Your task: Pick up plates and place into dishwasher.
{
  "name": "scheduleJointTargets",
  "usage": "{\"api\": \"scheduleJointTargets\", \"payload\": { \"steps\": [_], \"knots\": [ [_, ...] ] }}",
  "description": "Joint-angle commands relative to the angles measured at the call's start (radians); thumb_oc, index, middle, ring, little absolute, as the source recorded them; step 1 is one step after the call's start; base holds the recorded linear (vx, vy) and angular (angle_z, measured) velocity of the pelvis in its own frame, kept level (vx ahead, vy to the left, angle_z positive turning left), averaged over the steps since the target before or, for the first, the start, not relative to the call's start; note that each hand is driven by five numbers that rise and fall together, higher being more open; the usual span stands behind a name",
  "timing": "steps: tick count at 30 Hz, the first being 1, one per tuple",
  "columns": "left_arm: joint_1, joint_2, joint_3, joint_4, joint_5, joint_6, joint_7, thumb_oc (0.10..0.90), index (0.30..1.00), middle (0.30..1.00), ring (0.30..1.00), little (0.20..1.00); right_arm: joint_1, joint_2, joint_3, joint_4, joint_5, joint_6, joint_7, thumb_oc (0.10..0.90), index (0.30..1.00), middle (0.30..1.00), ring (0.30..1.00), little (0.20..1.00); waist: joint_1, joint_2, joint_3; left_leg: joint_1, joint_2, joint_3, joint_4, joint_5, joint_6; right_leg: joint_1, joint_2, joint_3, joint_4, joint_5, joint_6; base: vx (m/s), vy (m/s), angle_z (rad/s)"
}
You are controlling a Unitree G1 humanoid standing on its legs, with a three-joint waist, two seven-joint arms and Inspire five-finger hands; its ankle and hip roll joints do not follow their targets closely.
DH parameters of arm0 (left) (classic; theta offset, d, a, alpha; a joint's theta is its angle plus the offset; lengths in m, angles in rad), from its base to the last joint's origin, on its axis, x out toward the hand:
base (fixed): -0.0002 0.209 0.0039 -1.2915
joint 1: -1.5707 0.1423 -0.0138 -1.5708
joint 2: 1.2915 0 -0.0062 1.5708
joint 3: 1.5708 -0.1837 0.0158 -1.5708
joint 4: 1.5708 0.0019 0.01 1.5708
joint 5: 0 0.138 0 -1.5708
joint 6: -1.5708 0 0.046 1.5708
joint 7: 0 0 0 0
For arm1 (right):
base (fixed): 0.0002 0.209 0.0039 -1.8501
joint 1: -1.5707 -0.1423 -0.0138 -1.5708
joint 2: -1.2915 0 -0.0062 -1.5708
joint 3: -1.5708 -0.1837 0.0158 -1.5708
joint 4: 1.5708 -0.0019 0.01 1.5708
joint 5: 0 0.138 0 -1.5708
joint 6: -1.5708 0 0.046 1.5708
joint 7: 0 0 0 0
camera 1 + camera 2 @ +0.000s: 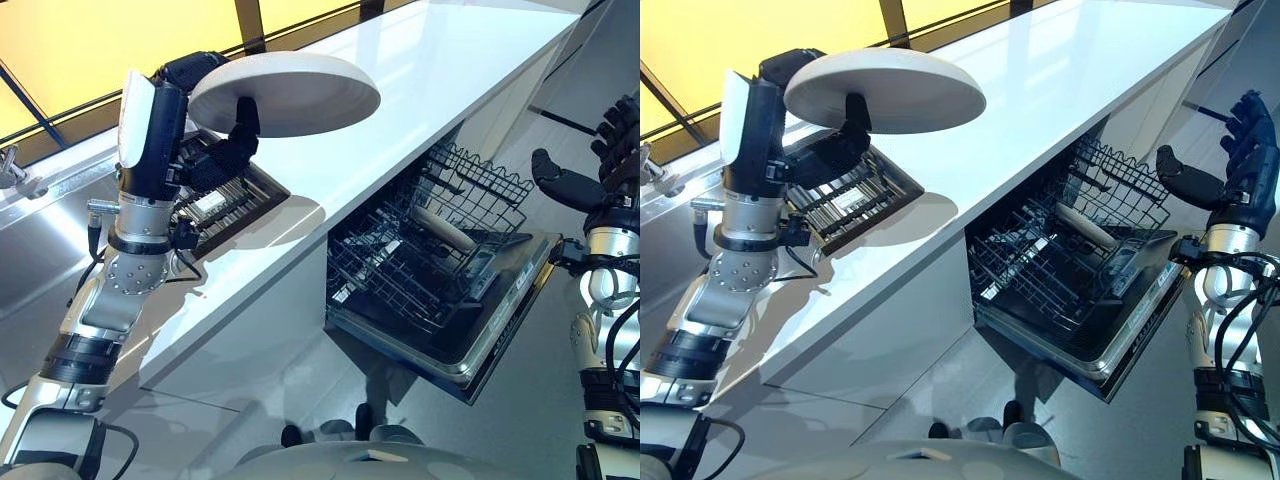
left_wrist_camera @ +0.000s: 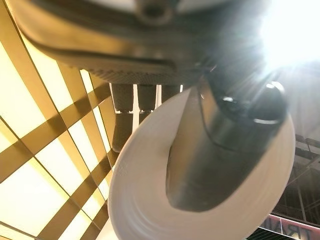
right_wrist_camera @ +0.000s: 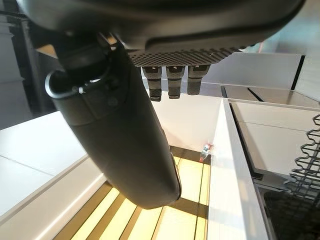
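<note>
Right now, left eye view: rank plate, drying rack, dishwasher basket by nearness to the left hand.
1. Plate: pinched in the left hand, raised over the counter.
2. Drying rack: on the counter just below that hand.
3. Dishwasher basket: farthest, pulled out on the open door, toward the right side.

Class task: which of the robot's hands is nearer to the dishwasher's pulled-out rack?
Right. The right hand hangs open just beside the dishwasher rack, off its far edge. The left hand is up over the counter, gripping a white plate.
</note>
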Motion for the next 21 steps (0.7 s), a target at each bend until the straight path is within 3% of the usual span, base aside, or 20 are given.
{"api": "scheduleJointTargets", "payload": {
  "steps": [1, 4, 7, 11, 15, 21],
  "knots": [
    [-0.111, 0.054, 0.031, -0.007, -0.080, -0.003, 0.035, 0.100, 0.300, 0.300, 0.300, 0.200, -0.111, -0.139, 0.006, -0.061, -0.083, -0.095, 0.051, 0.800, 0.900, 0.900, 0.900, 0.900, 0.010, 0.010, -0.082, 0.012, -0.060, 0.021, 0.006, -0.123, 0.024, 0.028, 0.060, -0.020, 0.088, -0.158, 0.047, 0.00, 0.000, 0.00],
    [-0.108, 0.057, 0.027, -0.023, -0.098, 0.004, 0.004, 0.100, 0.300, 0.300, 0.300, 0.200, -0.108, -0.143, 0.035, -0.107, -0.097, -0.118, 0.124, 0.800, 0.900, 0.900, 0.900, 0.900, 0.010, 0.010, -0.082, 0.010, -0.060, 0.020, 0.006, -0.121, 0.024, 0.024, 0.058, -0.022, 0.092, -0.159, 0.049, 0.00, 0.000, 0.00],
    [-0.104, 0.040, 0.019, -0.039, -0.084, 0.008, -0.027, 0.100, 0.300, 0.300, 0.300, 0.200, -0.116, -0.141, 0.065, -0.166, -0.045, -0.130, 0.278, 0.800, 0.900, 0.900, 0.900, 0.900, 0.011, 0.007, -0.081, 0.010, -0.061, 0.019, 0.006, -0.121, 0.024, 0.021, 0.057, -0.024, 0.096, -0.161, 0.049, 0.00, 0.000, 0.00],
    [-0.105, 0.014, -0.011, -0.047, -0.069, -0.008, -0.059, 0.100, 0.300, 0.300, 0.300, 0.200, -0.151, -0.130, 0.146, -0.248, 0.086, -0.049, 0.542, 0.800, 0.900, 0.900, 0.900, 0.900, 0.020, 0.000, -0.083, 0.009, -0.062, 0.017, 0.006, -0.120, 0.022, 0.023, 0.054, -0.034, 0.094, -0.161, 0.049, 0.00, 0.000, 0.00],
    [-0.123, -0.003, -0.052, -0.047, -0.064, -0.025, -0.071, 0.100, 0.300, 0.300, 0.300, 0.200, -0.209, -0.121, 0.223, -0.258, 0.084, -0.019, 0.591, 0.800, 0.900, 0.900, 0.900, 0.900, 0.030, -0.007, -0.084, 0.007, -0.061, 0.016, 0.006, -0.118, 0.019, 0.026, 0.051, -0.049, 0.092, -0.161, 0.049, 0.01, -0.005, 0.02],
    [-0.167, -0.028, -0.128, -0.051, -0.063, -0.026, -0.090, 0.100, 0.300, 0.300, 0.300, 0.200, -0.319, -0.108, 0.318, -0.272, 0.018, -0.019, 0.535, 0.800, 0.900, 0.900, 0.900, 0.900, 0.045, -0.013, -0.082, 0.008, -0.061, 0.013, 0.006, -0.119, 0.020, 0.031, 0.049, -0.064, 0.093, -0.163, 0.047, 0.00, -0.004, 0.01]
  ]
}}
